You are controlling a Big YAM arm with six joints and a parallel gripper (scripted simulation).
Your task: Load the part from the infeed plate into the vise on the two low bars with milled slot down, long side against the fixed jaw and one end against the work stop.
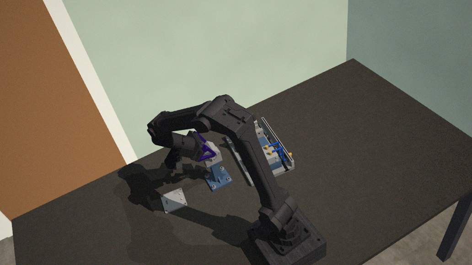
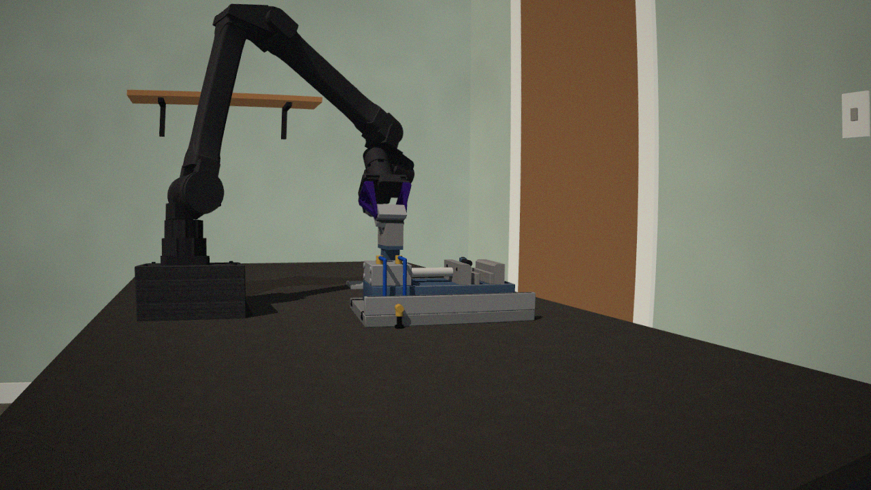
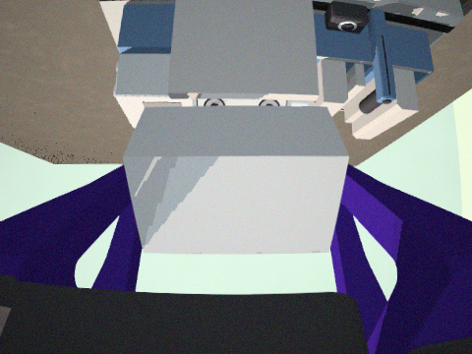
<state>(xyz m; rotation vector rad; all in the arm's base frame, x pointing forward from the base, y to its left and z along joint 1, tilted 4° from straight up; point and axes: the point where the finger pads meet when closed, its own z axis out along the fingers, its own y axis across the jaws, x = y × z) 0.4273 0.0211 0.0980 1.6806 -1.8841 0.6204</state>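
Observation:
My gripper [image 1: 206, 153] [image 2: 387, 205] [image 3: 236, 173] has purple fingers and is shut on the part [image 1: 212, 147] [image 2: 392, 213] [image 3: 236, 138], a plain light grey block. It holds the part a little above the V-block [image 1: 217, 174] [image 2: 389, 233] [image 3: 242, 27], a grey top on a blue post and base. No slot shows on the faces I can see. The vise [image 1: 278, 158] [image 2: 441, 301] [image 3: 393, 53] stands to the right of the V-block, with its jaws open and nothing between them. The arm hides part of the vise in the top view.
The bare grey infeed plate [image 1: 173, 200] lies on the black table [image 1: 356, 147] left of the V-block. Blue air tubes [image 1: 278, 148] [image 2: 383, 277] and yellow fittings [image 2: 399, 310] are at the vise's near end. The arm's base [image 1: 289, 248] [image 2: 190, 289] stands at the table's front.

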